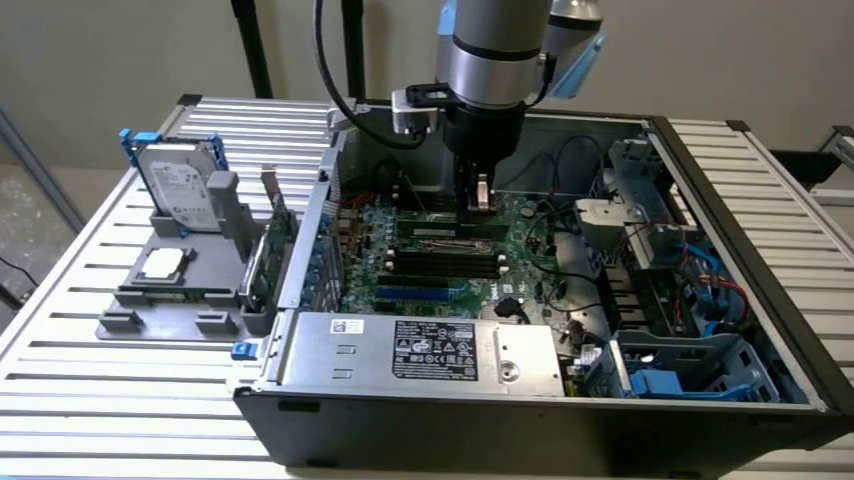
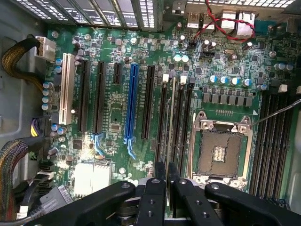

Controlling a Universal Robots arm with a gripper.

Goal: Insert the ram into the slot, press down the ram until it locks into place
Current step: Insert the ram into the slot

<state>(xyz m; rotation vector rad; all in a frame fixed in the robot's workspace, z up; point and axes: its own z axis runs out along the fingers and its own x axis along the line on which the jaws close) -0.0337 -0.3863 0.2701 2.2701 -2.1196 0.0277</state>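
The ram (image 2: pixel 173 117) stands edge-on between the fingers of the gripper (image 2: pixel 167 181), which are clenched on its upper edge. It lines up with a memory slot (image 2: pixel 172 150) on the motherboard (image 2: pixel 113 122), just beside the empty processor socket (image 2: pixel 221 150). Sound practice here, in my judgement, is to keep the stick upright and square to the slot and press straight down evenly, so both ends seat. Counted: two rams, one processor socket, one blue slot (image 2: pixel 132 103), one white slot (image 2: pixel 66 89).
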